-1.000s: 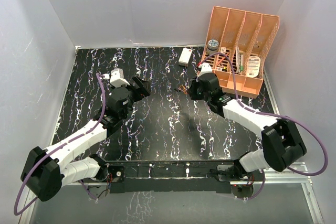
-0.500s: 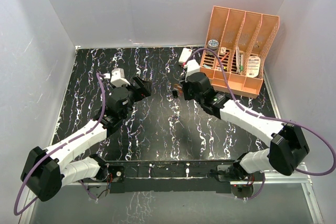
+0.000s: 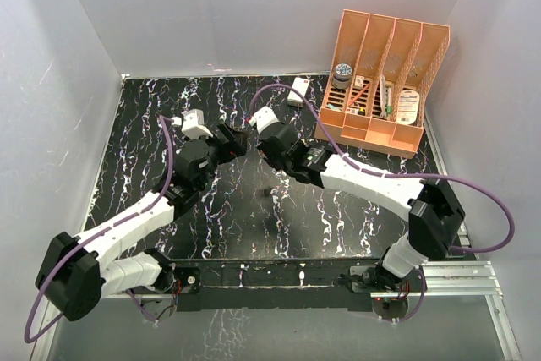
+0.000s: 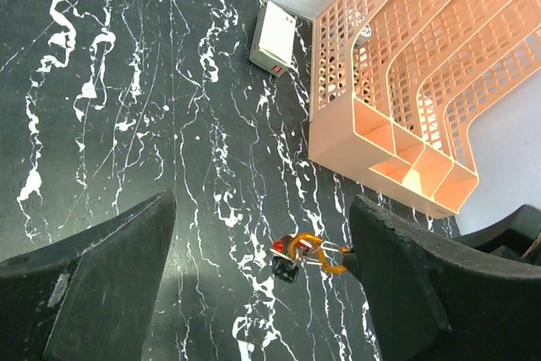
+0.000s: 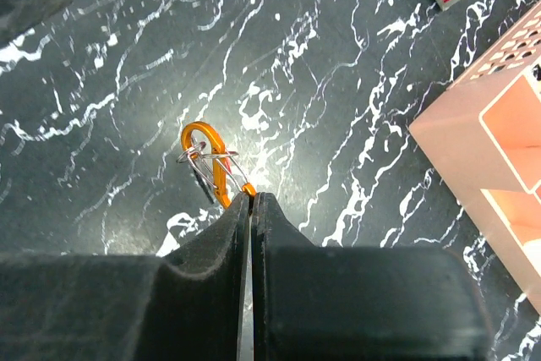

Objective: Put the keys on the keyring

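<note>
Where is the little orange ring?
In the right wrist view, the keyring is pinched in the shut right gripper, above the table, left of the orange rack.

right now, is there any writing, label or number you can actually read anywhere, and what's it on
No text in any view is legible.
White box: a small red mark on its end face, too small to read.
Round container in the orange rack: a pale label on top, blurred.
White packet in the same rack: dark print, too small to read.
</note>
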